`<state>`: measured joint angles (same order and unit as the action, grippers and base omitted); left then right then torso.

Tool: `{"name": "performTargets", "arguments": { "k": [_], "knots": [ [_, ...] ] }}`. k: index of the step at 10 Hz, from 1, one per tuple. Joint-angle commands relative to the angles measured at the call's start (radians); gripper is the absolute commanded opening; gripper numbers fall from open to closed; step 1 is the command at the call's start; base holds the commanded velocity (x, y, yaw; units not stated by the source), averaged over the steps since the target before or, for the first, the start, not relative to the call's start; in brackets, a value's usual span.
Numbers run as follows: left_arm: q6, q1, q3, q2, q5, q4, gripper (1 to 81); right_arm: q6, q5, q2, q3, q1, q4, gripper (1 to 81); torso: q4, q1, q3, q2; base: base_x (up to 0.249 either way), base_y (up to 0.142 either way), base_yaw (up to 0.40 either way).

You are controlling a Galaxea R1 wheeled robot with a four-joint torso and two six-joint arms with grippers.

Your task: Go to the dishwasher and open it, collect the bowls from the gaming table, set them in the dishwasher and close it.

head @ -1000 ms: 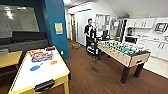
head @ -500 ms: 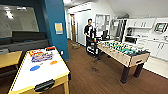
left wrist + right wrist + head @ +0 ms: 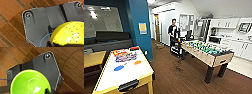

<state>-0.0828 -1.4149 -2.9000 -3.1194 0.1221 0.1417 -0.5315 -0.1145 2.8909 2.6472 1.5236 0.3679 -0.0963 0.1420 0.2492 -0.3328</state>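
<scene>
- In the head view we see the gaming table at lower left: a long, narrow slab with a glossy white top and a yellow rim, a dark rounded fitting at its near end.
- On that top lie a blue marking and an orange marking, both seen as flat ovals, well apart from each other; beyond them sits a flat, colourful printed design.
- To the right stands the foosball table, boxy, pale wood sides, green field, dark legs, on a brown wood-plank floor.
- A person in dark clothes stands beyond it, well back from a teal pillar; white cabinets line the far right wall.
- In the left wrist view we see a yellow bowl, rounded, smooth plastic, its outside speckled with dark dots, large against the robot's matt dark plate; we cannot tell how the left gripper's fingers stand.
- In the right wrist view we see a green bowl, shiny, round, its hollow facing the camera with bright glints; we cannot tell whether the right gripper is spread or pressed together.
</scene>
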Motion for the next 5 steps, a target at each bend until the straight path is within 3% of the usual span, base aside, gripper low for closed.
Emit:
{"name": "performTargets", "arguments": {
  "k": [1, 3, 5],
  "knots": [
    [0.000, 0.056, -0.002, -0.004, 0.056, 0.005, 1.0, 0.002, 0.038, -0.011, 0.003, -0.045, 0.005, 1.0, 0.000, 0.000, 0.000, 0.000, 0.000, 0.000, 0.000],
    [0.000, 0.055, -0.001, -0.003, 0.054, 0.016, 1.0, 0.002, 0.038, -0.011, 0.003, -0.045, 0.006, 1.0, 0.000, 0.000, 0.000, 0.000, 0.000, 0.000, -0.122],
    [0.000, 0.055, -0.001, -0.003, 0.054, 0.018, 1.0, 0.002, 0.038, -0.011, 0.005, -0.044, 0.005, 1.0, 0.000, 0.000, 0.000, 0.000, 0.000, 0.000, -0.298]
  ]
}}
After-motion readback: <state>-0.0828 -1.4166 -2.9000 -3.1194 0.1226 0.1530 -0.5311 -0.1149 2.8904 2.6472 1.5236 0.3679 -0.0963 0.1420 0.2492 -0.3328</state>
